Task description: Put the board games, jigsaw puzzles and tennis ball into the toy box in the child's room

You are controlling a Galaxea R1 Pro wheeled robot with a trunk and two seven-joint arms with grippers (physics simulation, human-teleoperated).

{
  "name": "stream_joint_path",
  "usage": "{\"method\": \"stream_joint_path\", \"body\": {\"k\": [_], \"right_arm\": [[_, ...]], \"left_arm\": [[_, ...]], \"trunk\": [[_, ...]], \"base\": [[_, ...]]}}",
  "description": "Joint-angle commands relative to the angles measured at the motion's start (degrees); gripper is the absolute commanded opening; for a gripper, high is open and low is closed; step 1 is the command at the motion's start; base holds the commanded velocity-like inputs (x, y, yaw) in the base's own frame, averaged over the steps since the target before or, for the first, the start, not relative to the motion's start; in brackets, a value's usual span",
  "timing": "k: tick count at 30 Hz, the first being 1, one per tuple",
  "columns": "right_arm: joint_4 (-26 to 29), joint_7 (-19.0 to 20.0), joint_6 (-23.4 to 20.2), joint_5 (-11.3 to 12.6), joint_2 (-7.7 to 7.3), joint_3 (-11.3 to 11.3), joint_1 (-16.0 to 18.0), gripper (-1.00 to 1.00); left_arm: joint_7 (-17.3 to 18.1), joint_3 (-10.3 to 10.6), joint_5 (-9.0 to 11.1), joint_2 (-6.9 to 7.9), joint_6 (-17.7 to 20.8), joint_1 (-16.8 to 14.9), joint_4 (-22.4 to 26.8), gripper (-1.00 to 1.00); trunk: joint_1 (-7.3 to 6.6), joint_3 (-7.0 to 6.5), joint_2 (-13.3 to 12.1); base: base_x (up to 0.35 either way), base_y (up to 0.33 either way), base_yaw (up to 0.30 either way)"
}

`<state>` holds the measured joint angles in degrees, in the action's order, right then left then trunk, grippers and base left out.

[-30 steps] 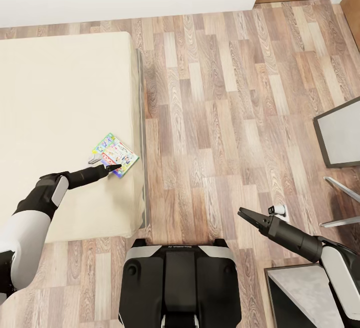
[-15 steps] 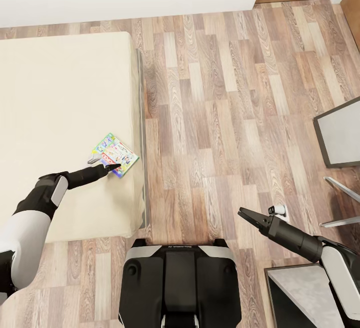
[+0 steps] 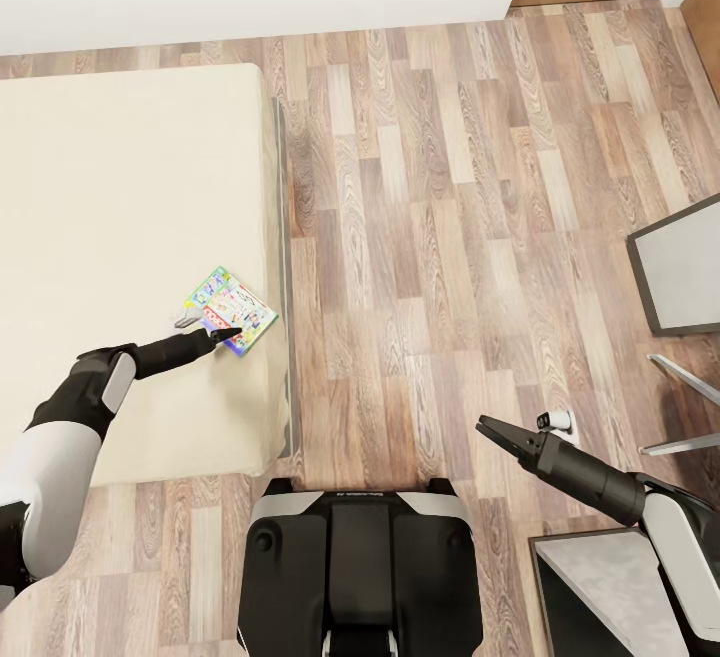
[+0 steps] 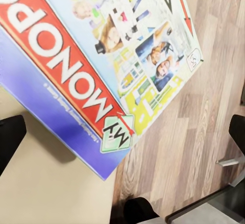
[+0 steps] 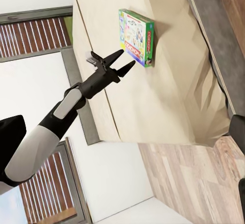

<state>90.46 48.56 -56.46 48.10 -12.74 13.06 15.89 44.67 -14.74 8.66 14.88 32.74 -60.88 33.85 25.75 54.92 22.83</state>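
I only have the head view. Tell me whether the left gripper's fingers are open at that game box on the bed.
Observer: Open. In the right wrist view the left gripper has its fingers spread, with the tips at the near edge of the board game. I cannot tell whether they touch it.
Operator: Read me the box, so I know which game it is.
Observer: The left wrist view shows a red band across the lid with white lettering that reads MONOPOLY.

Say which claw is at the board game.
The left claw: its open fingers reach the near edge of the board game on the bed. The right claw hangs over floor.
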Motion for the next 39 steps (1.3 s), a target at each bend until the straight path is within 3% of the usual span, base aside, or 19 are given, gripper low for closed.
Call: {"method": "stream_joint_path", "body": {"k": [1,39], "right_arm": [[0.0,0.22,-0.23,-0.11,0.0,0.01,0.02,1.0],[-0.02,0.22,-0.23,-0.11,0.0,0.02,0.02,1.0]], "left_arm": [[0.11,-0.11,0.22,-0.01,0.39,-0.02,-0.02,1.0],[0.15,-0.11,1.36,-0.12,0.94,-0.02,-0.02,1.0]], "trunk": [[0.03,0.05,0.09],[0.03,0.05,0.09]], "base": [[0.0,0.0,0.0],[0.0,0.0,0.0]]}}
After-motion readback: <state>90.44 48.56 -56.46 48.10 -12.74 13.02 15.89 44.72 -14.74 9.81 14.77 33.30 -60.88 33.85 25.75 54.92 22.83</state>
